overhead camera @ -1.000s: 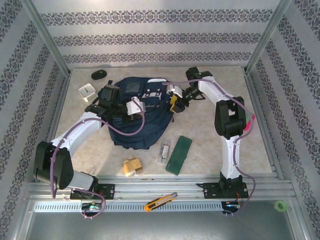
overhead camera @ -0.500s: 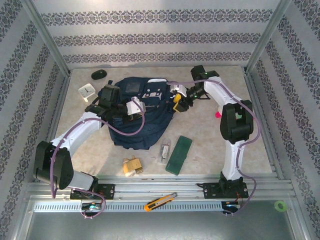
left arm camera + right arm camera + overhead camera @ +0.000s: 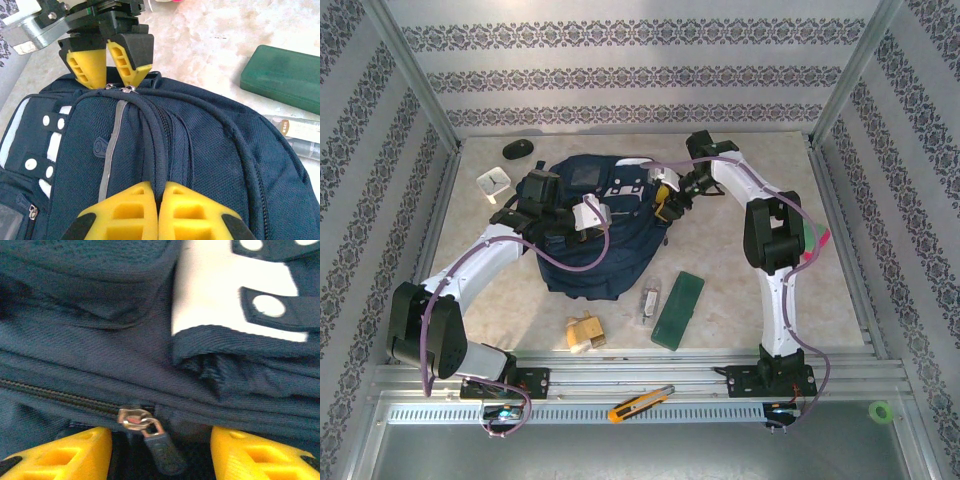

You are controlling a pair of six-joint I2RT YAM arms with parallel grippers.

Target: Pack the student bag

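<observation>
The student bag (image 3: 605,255) lies flat in the middle of the table, dark navy with a grey stripe (image 3: 111,150) and a white patch (image 3: 225,295). My left gripper (image 3: 160,186) is shut on a raised ridge of the bag's fabric beside its zipper; from above it sits over the bag's middle (image 3: 598,218). At the bag's upper right edge my right gripper (image 3: 663,205) stands open. In the right wrist view its yellow fingertips (image 3: 60,455) flank the metal zipper slider and dark pull tab (image 3: 152,437) without touching them. The left wrist view shows that gripper (image 3: 107,65) just behind the zipper pulls (image 3: 127,89).
A green case (image 3: 678,308) and a clear tube (image 3: 649,303) lie right of the bag's lower end. A tan block (image 3: 584,332) sits near the front. A white square object (image 3: 495,182) and a black object (image 3: 518,149) lie back left. A utility knife (image 3: 640,402) rests on the front rail.
The right arm swung outward and came back, leaving its gripper slightly further left against the bag's edge. The left arm and its grip have not moved.
</observation>
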